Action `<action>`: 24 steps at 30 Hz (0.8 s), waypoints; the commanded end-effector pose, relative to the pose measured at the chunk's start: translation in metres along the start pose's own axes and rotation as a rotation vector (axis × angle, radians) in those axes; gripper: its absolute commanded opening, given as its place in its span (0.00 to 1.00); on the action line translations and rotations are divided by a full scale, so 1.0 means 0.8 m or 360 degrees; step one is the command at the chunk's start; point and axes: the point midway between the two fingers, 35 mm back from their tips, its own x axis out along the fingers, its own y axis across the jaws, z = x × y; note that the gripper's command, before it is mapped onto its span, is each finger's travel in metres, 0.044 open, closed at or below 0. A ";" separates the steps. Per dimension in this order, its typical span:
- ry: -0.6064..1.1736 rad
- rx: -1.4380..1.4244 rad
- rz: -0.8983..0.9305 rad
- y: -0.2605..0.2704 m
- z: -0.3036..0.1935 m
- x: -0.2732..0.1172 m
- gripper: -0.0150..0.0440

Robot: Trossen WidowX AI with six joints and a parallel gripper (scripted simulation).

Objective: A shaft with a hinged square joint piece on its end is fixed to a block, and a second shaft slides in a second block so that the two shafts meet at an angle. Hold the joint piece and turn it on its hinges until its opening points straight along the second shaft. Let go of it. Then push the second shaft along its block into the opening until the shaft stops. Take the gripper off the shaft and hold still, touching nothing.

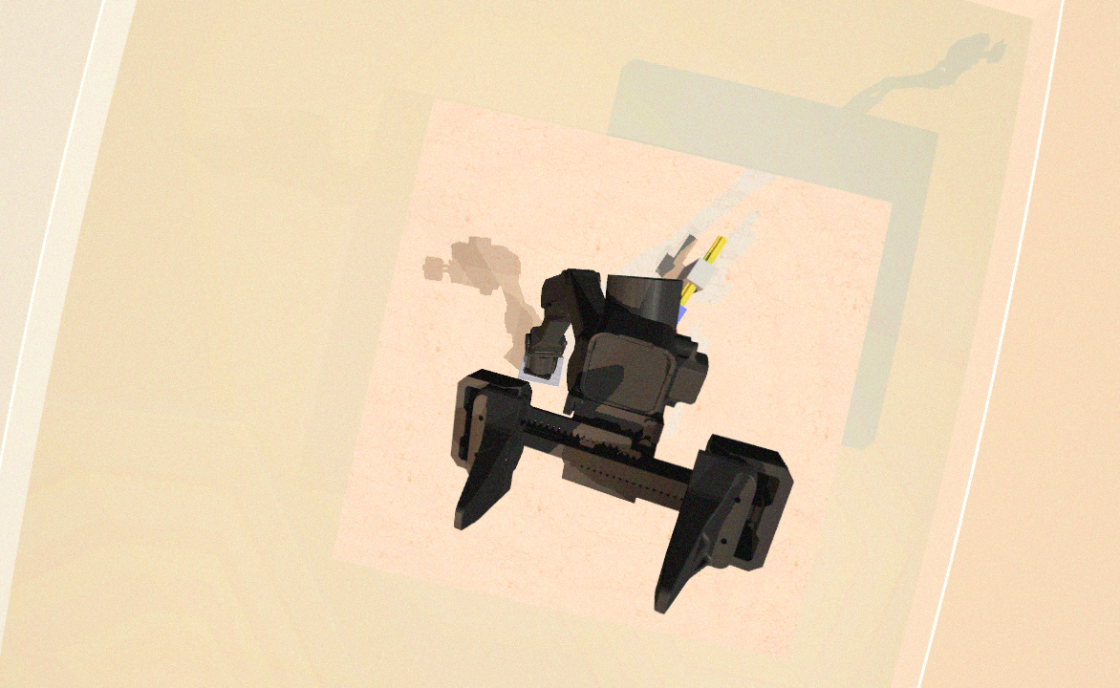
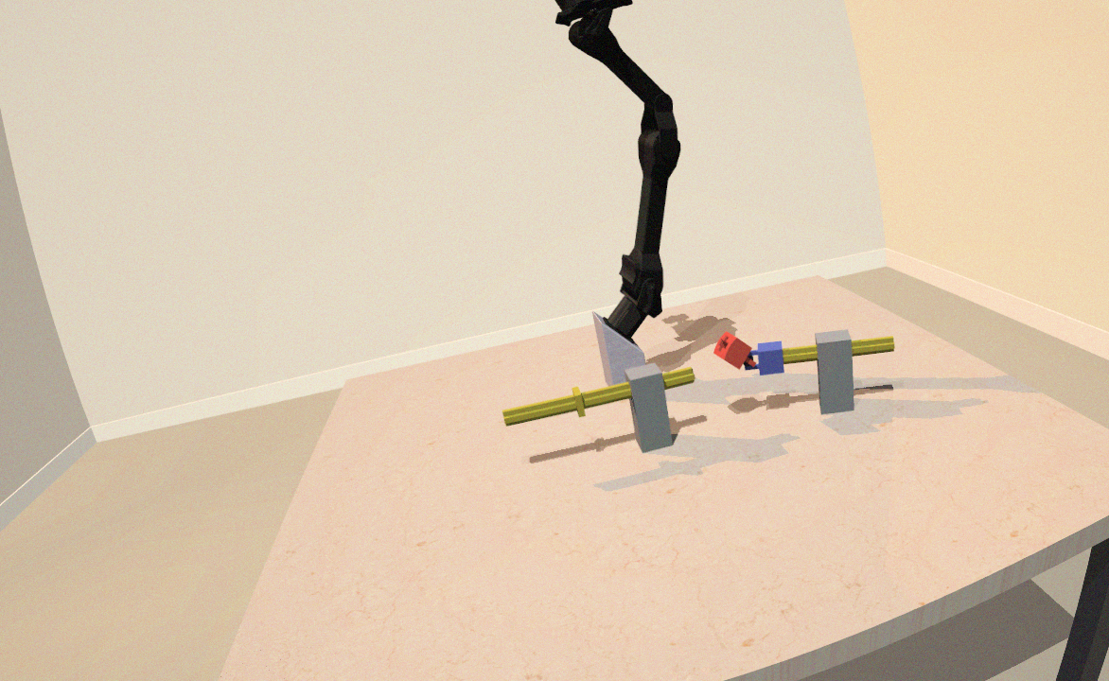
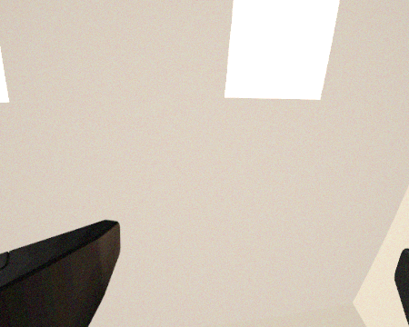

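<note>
Robot hand (image 1: 560,569) (image 3: 262,252), nearest the overhead camera, has its black fingers wide apart with nothing between them. Below it, partly hidden, a yellow shaft passes through a gray block.

From the exterior, the arm (image 2: 650,202) rises from the pale surface (image 2: 473,542). At right, the red joint piece (image 2: 732,350) tilts up and away from the blue piece (image 2: 770,357) on the fixed shaft (image 2: 871,345). Toward the left, the second shaft (image 2: 541,411) runs through its block (image 2: 651,410), short of the joint. Turning the joint seems the step due: best to come down slowly, grip the red part squarely and swing it gently, without forcing the hinges, until its opening lines up.

The wrist view shows only fingers, ceiling and wall.
</note>
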 end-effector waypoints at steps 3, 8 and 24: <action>0.0006 -0.0003 0.0005 0.001 -0.001 0.000 1.00; 0.0162 -0.0089 0.0151 0.034 -0.030 -0.015 1.00; 0.0723 -0.0375 0.0737 0.140 -0.136 -0.111 1.00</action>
